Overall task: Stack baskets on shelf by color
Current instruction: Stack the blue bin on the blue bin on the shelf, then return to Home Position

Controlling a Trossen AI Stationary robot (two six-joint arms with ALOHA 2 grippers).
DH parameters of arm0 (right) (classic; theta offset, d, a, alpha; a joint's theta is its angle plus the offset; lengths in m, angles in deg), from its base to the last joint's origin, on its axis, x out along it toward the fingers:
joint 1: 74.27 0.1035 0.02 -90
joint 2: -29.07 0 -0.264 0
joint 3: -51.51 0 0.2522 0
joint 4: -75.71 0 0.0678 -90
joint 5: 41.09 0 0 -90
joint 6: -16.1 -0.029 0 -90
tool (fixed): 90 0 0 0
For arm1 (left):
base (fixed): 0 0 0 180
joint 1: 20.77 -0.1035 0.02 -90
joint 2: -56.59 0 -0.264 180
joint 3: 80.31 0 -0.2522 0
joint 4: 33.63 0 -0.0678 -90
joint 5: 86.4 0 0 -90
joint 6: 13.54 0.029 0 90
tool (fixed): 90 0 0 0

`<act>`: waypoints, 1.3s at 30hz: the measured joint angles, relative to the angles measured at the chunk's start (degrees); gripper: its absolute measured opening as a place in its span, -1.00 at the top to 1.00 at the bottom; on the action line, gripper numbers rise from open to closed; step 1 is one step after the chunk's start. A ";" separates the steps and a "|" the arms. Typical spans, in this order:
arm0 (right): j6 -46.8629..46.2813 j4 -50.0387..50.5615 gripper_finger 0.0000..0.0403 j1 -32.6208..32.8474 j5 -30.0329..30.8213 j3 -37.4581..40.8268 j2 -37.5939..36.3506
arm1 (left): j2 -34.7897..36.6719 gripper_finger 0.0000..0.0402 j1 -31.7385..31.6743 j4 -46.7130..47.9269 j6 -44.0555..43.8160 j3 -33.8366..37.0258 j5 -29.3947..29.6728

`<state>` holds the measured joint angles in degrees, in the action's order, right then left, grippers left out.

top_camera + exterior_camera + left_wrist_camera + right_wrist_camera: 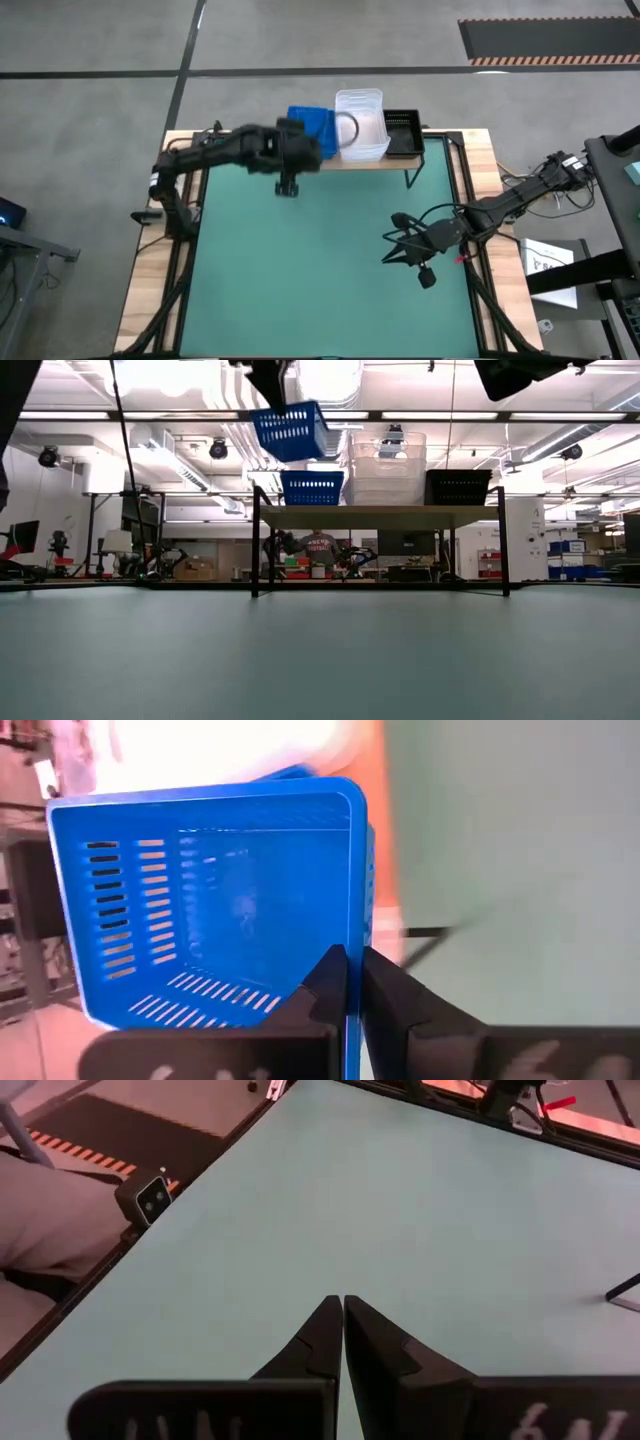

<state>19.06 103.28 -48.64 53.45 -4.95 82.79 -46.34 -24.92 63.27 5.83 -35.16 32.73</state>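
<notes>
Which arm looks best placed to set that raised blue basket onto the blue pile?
Left. Its tool already grips the blue basket above the blue pile; the right tool sits shut, away from the shelf.

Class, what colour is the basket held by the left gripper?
Solid blue with slotted walls. The left gripper pinches the basket by its wall; the left wrist view shows it best.

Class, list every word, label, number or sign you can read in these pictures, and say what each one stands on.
None can be read.
White sheet of paper right of the table: dark marks, too small.
Dark shirt of the person behind the wooden shelf: pale print, too blurred.
</notes>
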 joint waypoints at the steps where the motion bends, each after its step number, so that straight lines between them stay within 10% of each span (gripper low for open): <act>1: -0.02 -0.04 0.96 0.00 0.00 0.00 0.14 | 0.02 1.00 -1.66 -0.72 1.53 -0.03 -0.10; 10: -0.09 -0.86 0.96 0.00 0.02 1.05 0.82 | -0.01 1.00 -11.66 -6.02 4.03 2.42 -7.70; 27: -1.74 -0.88 0.96 0.00 0.07 1.81 0.82 | -0.02 0.99 -11.86 -15.39 3.52 4.93 -11.17; 39: -2.60 -0.84 0.96 0.00 0.09 2.27 0.82 | 0.00 0.65 -11.88 -17.19 2.22 7.68 -11.12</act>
<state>16.47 102.44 -48.64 53.54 -2.67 83.61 -46.34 -36.80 46.08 8.05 -27.48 21.61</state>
